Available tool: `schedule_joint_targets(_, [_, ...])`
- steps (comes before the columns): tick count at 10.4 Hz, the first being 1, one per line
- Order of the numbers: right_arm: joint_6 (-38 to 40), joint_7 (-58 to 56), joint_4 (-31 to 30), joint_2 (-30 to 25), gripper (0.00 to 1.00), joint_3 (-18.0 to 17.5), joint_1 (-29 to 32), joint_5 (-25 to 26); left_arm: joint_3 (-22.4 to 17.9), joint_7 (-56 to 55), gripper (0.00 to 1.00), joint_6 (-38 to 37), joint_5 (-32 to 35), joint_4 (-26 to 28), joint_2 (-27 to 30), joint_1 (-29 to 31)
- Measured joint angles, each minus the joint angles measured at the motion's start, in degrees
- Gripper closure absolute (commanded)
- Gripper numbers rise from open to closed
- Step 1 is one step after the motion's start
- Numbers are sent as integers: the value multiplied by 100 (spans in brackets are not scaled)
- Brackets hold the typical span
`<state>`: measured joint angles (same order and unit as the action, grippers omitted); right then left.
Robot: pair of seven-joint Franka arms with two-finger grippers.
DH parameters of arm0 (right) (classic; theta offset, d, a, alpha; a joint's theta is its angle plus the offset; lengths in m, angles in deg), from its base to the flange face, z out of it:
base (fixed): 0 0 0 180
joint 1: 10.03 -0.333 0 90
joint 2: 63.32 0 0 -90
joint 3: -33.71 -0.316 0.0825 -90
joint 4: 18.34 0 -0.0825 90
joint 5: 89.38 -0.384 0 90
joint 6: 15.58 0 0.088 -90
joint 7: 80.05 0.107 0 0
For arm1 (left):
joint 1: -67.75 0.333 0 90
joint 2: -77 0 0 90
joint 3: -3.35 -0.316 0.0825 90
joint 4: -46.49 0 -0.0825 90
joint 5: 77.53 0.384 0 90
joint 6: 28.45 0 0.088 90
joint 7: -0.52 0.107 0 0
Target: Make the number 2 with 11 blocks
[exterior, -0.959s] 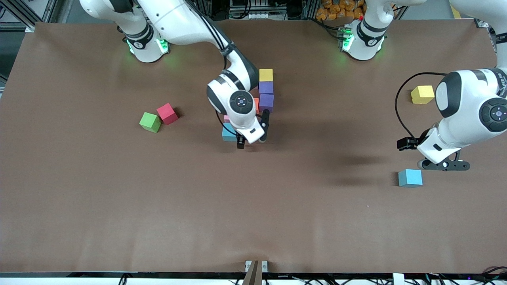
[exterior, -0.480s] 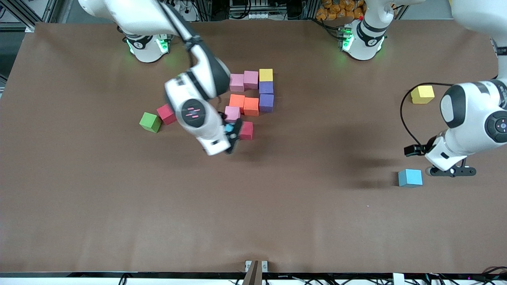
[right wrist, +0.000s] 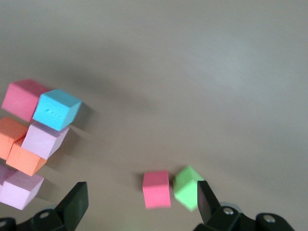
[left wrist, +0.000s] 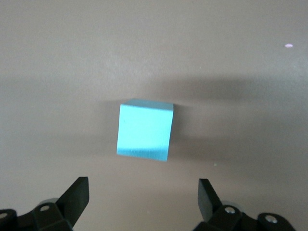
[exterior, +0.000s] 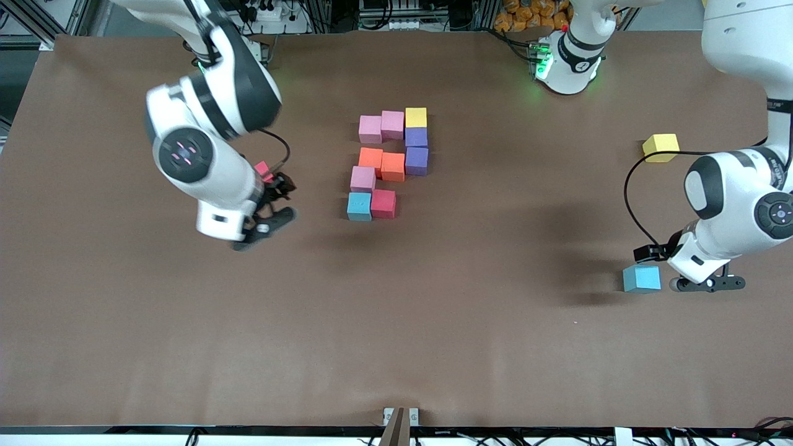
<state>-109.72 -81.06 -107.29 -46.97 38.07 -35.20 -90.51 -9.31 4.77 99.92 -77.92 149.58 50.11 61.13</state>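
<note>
Just beside left hand (exterior: 708, 284): blue block (exterior: 641, 278).

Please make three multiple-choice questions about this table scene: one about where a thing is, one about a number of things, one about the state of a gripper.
1. What is the left gripper beside?
A. the loose light blue block
B. the loose yellow block
C. the green block

2. How many pink blocks are in the group of blocks at the middle of the table?
A. one
B. three
C. five

3. What state is the right gripper in?
A. shut on a red block
B. shut on nothing
C. open, holding nothing

Answers:
1. A, the left wrist view shows that block just ahead of the open fingers.
2. B, two lie side by side, one lies lower.
3. C, its fingers stand apart with no block held between them.
</note>
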Motion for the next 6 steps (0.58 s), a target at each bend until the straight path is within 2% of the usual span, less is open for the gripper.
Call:
schedule_joint_targets(1, [141, 206, 0, -185, 0, -139, 526, 66, 1, 84, 0, 149, 0, -53, -105, 22])
schedule_joint_targets(3, [160, 175, 101, -347, 0, -782, 2265, 414, 5, 262, 0, 449, -1, -101, -306, 72])
schedule_joint_targets(4, [139, 97, 180, -348, 0, -965, 2941, 533, 11, 274, 0, 507, -1, -104, -414, 76])
schedule_joint_targets(5, [117, 13, 331, -344, 0, -1015, 3390, 547, 15, 275, 0, 586, -1, -105, -529, 79])
schedule_joint_targets(6, [219, -9, 511, -350, 0, -1022, 3573, 547, 16, 276, 0, 649, -1, -112, -614, 82])
